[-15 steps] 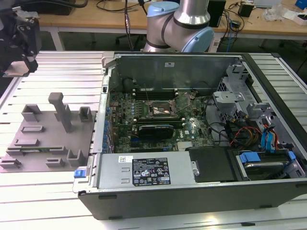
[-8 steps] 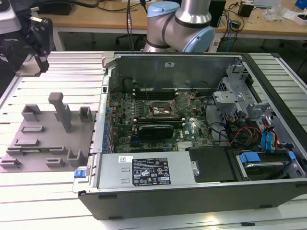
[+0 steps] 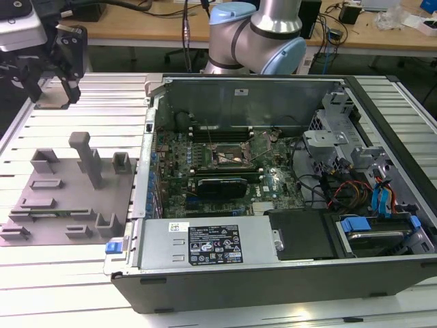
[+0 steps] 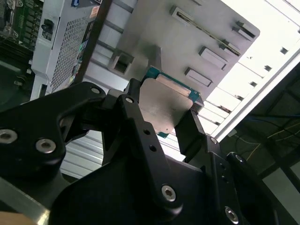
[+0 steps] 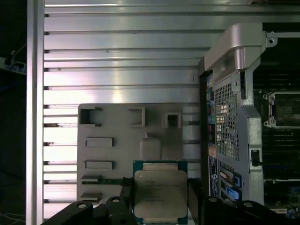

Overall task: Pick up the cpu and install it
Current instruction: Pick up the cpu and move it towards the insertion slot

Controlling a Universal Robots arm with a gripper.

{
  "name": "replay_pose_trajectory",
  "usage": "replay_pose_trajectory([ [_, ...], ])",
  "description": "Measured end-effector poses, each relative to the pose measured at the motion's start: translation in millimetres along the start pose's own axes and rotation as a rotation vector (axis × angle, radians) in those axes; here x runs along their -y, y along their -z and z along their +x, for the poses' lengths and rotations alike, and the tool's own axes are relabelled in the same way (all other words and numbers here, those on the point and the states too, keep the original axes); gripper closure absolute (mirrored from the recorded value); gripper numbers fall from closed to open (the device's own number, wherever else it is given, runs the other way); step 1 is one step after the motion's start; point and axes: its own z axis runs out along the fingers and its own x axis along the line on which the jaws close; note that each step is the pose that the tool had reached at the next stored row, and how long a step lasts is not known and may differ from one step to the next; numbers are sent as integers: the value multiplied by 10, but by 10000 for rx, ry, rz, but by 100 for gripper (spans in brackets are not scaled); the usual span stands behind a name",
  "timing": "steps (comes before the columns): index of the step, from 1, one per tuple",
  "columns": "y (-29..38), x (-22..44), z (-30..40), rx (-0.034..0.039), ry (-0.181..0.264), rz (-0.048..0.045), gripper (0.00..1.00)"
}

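The cpu (image 5: 160,190), a flat square chip with a pale silver top and green edge, is clamped between my gripper's black fingers (image 5: 194,190). In the second wrist view the cpu (image 4: 165,104) hangs above the grey fixture plate (image 4: 197,33). In the exterior view my gripper (image 3: 52,87) is raised at the far left, above the table and beyond the fixture plate (image 3: 65,198), with the cpu (image 3: 54,98) showing as a grey square between its fingers. The dark socket frame (image 3: 229,154) lies inside the open computer case, well to the exterior view's right of the gripper.
The open computer case (image 3: 273,287) takes up the table's middle and right, its near wall standing above the slatted table. A silver labelled box (image 3: 212,242) sits along its front. Upright grey posts (image 3: 85,157) rise from the fixture plate. The arm's base (image 3: 256,34) stands behind the case.
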Motion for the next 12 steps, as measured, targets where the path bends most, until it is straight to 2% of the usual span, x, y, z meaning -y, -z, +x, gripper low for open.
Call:
replay_pose_trajectory([
  [7, 0, -1, -52, 0, 0, 1, 45],
  [9, -1, -2, -127, 0, 1, 0, 45],
  [12, -1, -3, -201, 0, 0, 0, 45],
])
